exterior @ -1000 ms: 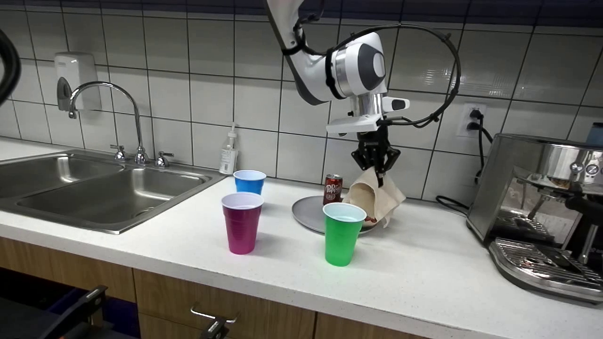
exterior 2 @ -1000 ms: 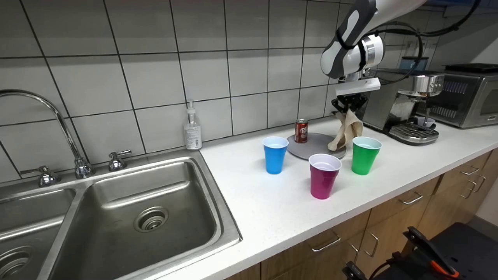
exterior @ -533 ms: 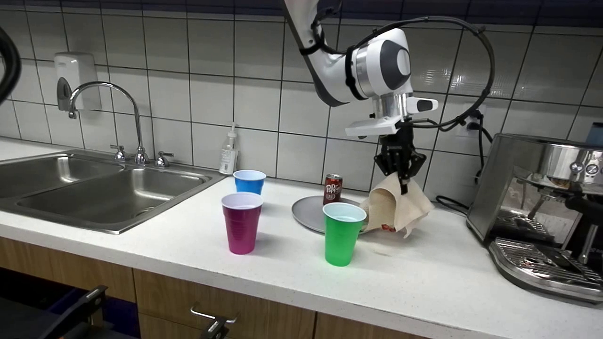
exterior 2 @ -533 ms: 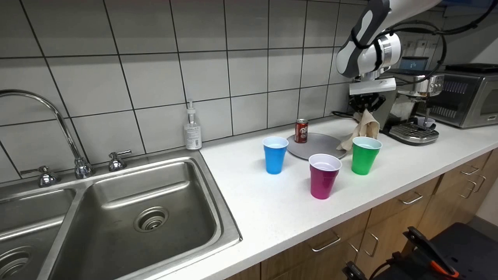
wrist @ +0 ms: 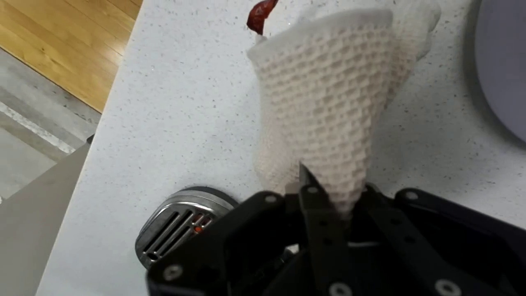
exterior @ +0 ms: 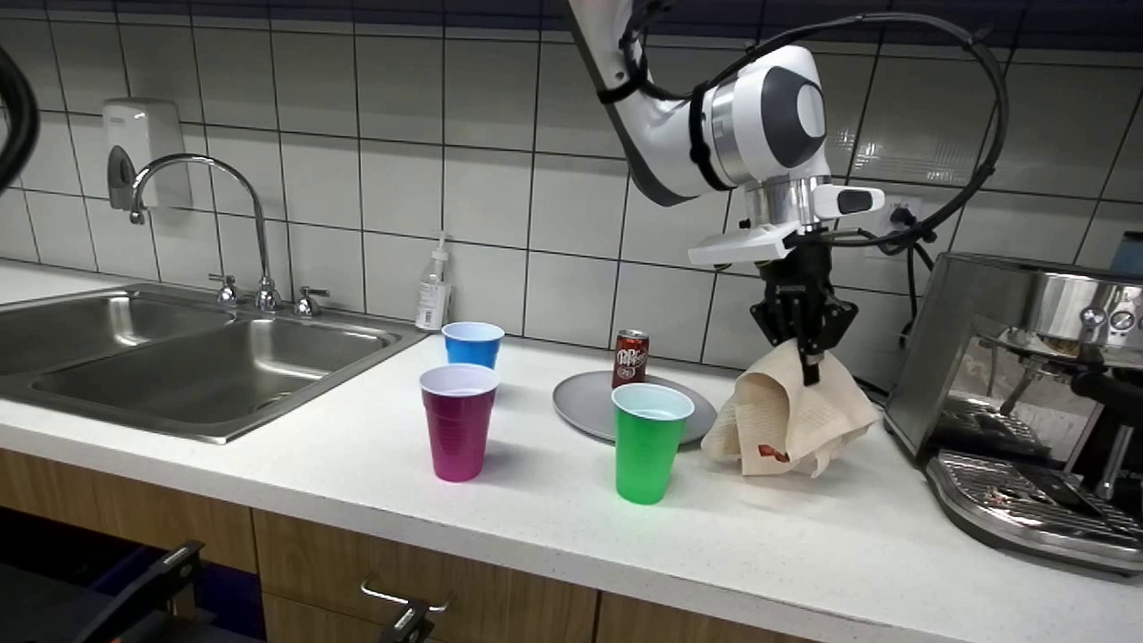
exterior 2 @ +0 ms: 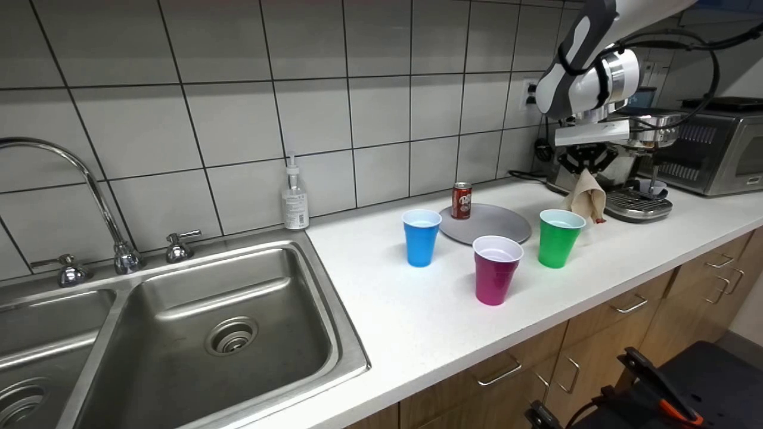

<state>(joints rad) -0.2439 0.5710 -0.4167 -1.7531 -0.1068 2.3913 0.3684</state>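
Observation:
A beige textured cloth (exterior: 768, 424) hangs from my gripper (exterior: 809, 364) in both exterior views, over the counter between the grey plate (exterior: 585, 406) and the coffee machine (exterior: 1027, 402). A red mark shows at its lower edge. The fingers are shut on the cloth's upper part; the gripper (exterior 2: 587, 168) points down. In the wrist view the cloth (wrist: 324, 94) spreads out from between the fingers (wrist: 335, 185), which it partly hides. The cloth's lower edge is at or just above the counter; I cannot tell which. A red can (exterior: 630, 357) stands upright on the plate.
A green cup (exterior: 649, 455), a purple cup (exterior: 458, 433) and a blue cup (exterior 2: 421, 241) stand upright on the counter in front of and beside the plate. A soap bottle (exterior 2: 295, 205) stands by the sink (exterior 2: 351, 351). The counter's front edge shows in the wrist view (wrist: 107, 111).
My gripper has moved away from the plate towards the coffee machine, carrying the cloth off the plate. The can, plate and cups have stayed in place.

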